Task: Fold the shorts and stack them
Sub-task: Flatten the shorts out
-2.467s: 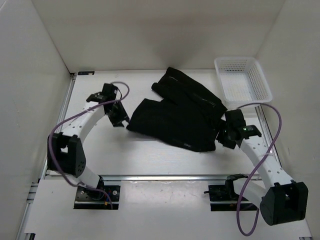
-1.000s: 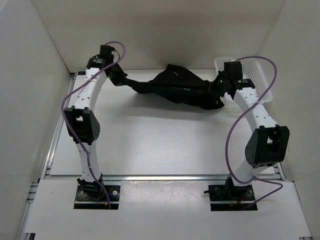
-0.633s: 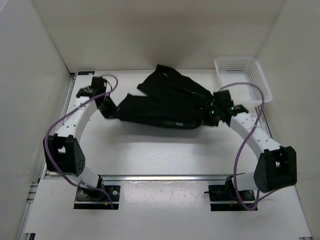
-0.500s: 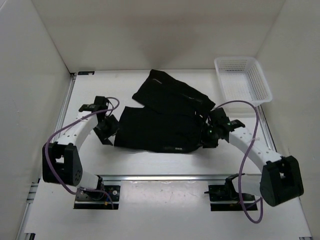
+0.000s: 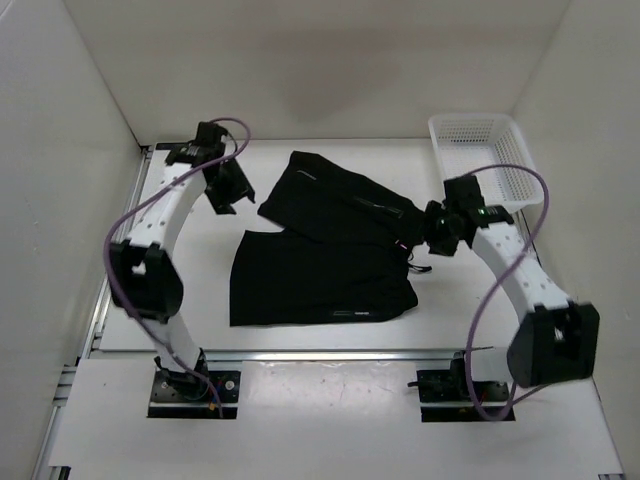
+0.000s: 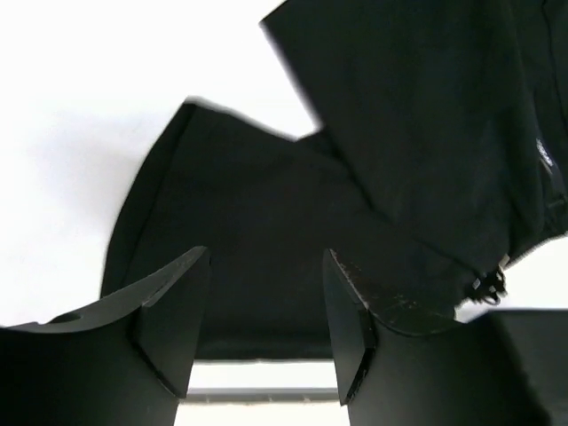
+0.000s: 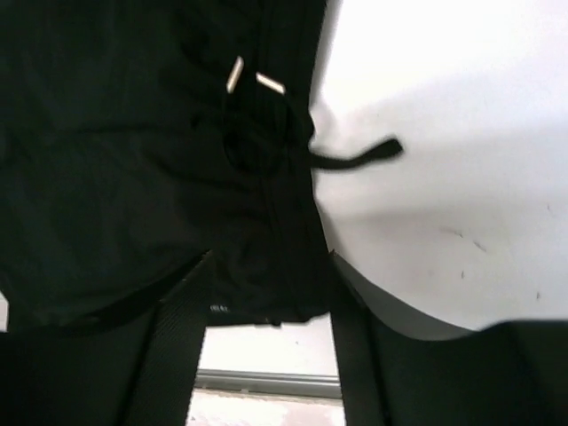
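Note:
The black shorts lie spread flat on the white table, one leg toward the near edge, the other angled to the back. My left gripper hangs open and empty above the table just left of the back leg; its view shows the shorts below the fingers. My right gripper is open and empty by the waistband's right edge, over the drawstring loop.
A white mesh basket stands at the back right corner. White walls enclose the table on three sides. A metal rail runs along the table's near edge.
Both grippers carried the shorts up and back, then forward and down, laid them flat and let go. Both arms have since lifted and pulled back away from the fabric.

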`<state>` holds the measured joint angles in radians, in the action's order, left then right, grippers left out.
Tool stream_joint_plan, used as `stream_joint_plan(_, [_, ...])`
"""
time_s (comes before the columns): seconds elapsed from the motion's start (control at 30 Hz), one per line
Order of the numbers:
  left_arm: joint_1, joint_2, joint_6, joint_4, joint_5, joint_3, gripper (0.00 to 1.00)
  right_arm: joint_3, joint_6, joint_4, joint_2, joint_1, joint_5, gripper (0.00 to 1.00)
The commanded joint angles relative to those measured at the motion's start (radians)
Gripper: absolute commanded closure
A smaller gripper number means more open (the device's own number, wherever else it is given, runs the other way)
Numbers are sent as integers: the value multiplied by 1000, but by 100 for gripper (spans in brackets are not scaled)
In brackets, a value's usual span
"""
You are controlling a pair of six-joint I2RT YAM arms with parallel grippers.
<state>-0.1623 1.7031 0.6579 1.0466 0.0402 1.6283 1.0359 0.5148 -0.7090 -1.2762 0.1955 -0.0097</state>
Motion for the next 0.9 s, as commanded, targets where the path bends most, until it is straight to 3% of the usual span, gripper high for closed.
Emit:
stream_joint_plan(0.0, [-20, 150, -44, 30, -6, 126, 36, 116, 1, 69, -147, -24, -7, 46])
stream_joint_plan(0.13, [-42, 318, -67, 64, -16, 321, 28, 236, 20, 94, -343, -34, 16, 47])
stream_joint_plan(0.27, [-42, 485, -87, 76, -16, 413, 19, 286, 21, 94, -463, -22, 16, 47])
stream_joint_plan(0.37, [-51, 581, -96, 76, -25, 453, 18, 311, 30, 94, -532, -11, 25, 35])
stream_joint_plan(0.5, [-51, 676, -96, 85, -39, 510, 30, 332, 30, 94, -610, 25, 48, 35])
stream_joint_plan(0.57, [-51, 704, -96, 95, -39, 541, 45, 345, 30, 94, -652, 45, 59, 35])
stream_joint_plan(0.63, [-51, 724, -96, 95, -39, 554, 64, 386, 30, 94, -681, 79, 71, 38])
stream_joint_plan(0.67, [-51, 740, -96, 95, -39, 571, 90, 401, 30, 82, -712, 102, 86, 40])
stream_joint_plan(0.8, [-33, 745, -96, 134, -68, 581, 90, 493, 7, 57, -788, 162, 97, 53])
stream_joint_plan(0.87, [-10, 710, -86, 124, -114, 533, 90, 558, -15, 27, -827, 197, 121, 54])
